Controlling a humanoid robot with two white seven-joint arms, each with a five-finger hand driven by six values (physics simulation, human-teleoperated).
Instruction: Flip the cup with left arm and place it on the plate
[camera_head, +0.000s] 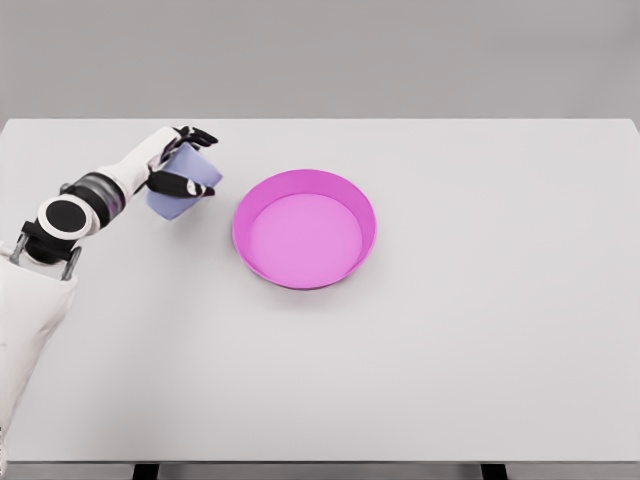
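A pale blue cup (178, 190) is held tilted in my left hand (190, 160), whose dark fingers wrap around its sides. The hand and cup hover over the table's left part, a short way left of the plate. The pink plate (304, 183), round with a raised rim, lies on the white table near the middle with nothing in it. My left arm reaches in from the lower left edge. No right arm shows.
The white table (480, 330) stretches wide to the right and toward the front. Its far edge meets a grey wall behind the hand.
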